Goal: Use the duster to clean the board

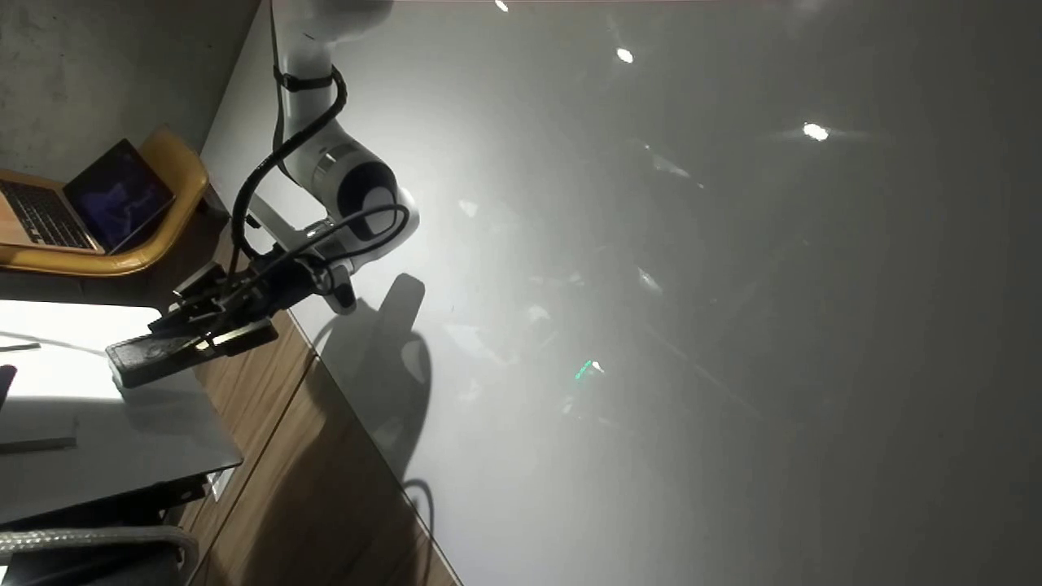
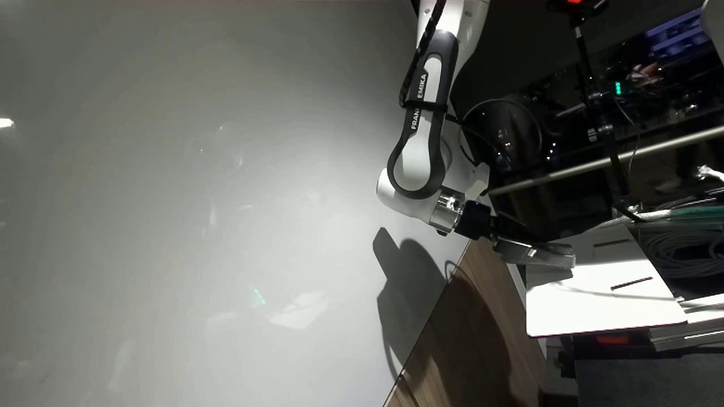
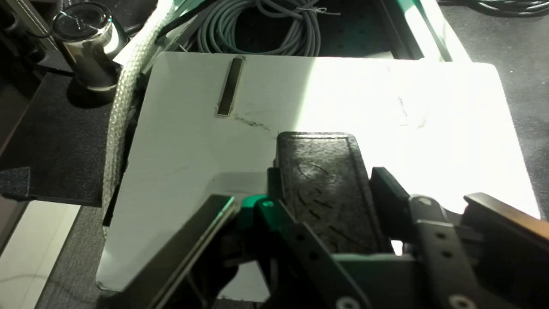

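Fingers [image 3: 389, 195] partly apart, snug against both sides of the duster [image 3: 326, 191]

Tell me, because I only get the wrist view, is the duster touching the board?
Observer: No. Both exterior views show the duster held above the board.
Operator: Got it. Is the board evenly lit?
Observer: No. In both exterior views, a dark shadow falls across the part of it next to the wood.
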`<state>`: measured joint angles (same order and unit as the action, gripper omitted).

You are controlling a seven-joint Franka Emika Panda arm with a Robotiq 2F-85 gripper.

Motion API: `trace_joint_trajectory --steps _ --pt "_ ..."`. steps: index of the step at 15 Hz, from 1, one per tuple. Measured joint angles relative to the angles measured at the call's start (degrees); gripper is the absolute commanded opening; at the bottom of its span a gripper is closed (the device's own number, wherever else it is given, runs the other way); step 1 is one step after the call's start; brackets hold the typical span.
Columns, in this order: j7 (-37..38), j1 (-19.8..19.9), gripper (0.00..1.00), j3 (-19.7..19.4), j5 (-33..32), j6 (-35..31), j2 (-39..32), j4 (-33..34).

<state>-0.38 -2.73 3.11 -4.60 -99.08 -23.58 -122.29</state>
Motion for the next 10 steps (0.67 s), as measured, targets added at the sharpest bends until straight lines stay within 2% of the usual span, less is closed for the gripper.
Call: trace_joint_trajectory --steps 3,6,10 --pt "0.0 0.0 0.28 0.1 0.0 0.0 -1.1 0.6" --pt "0.0 0.0 0.35 0.1 0.0 0.0 -1.9 1.1" --pt "0.0 0.0 0.34 0.1 0.0 0.0 -2.7 1.7"
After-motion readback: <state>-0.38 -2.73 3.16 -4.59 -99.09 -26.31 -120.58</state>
